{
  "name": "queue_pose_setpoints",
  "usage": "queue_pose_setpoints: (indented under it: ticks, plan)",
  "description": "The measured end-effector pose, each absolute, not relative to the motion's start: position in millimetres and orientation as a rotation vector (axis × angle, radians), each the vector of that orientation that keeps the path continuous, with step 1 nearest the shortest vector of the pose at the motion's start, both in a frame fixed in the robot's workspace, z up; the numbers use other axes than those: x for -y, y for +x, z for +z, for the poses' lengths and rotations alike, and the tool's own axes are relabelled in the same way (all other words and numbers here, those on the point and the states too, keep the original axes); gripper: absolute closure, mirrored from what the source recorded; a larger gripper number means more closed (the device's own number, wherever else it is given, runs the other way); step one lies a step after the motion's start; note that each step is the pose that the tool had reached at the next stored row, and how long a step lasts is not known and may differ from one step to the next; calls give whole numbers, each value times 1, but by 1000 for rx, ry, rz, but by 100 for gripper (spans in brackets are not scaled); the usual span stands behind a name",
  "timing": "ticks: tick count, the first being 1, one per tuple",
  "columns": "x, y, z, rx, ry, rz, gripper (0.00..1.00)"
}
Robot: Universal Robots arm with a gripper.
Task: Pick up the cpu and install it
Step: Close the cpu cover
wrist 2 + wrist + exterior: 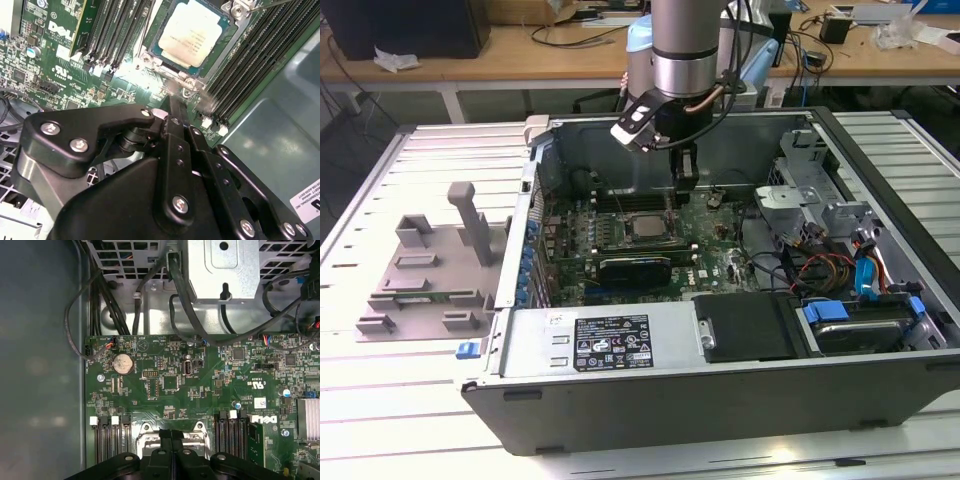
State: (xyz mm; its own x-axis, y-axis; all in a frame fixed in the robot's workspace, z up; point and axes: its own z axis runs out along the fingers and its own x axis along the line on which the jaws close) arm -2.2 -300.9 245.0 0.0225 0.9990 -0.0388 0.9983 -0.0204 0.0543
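Apparently one cpu seated, one gripper closed

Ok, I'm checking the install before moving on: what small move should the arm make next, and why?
Probably a short straight lift. The cpu already lies flat in its socket, and the end effector, shut and empty, hangs close beside it over the motherboard.
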Motion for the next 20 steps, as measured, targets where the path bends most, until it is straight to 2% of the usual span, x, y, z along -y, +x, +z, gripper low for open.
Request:
queue_pose_setpoints:
  ticks: [9,20]
  plan:
    - [301,-3,245,-2153,2199,13,89]
    - [310,-35,233,-2152,2199,13,89]
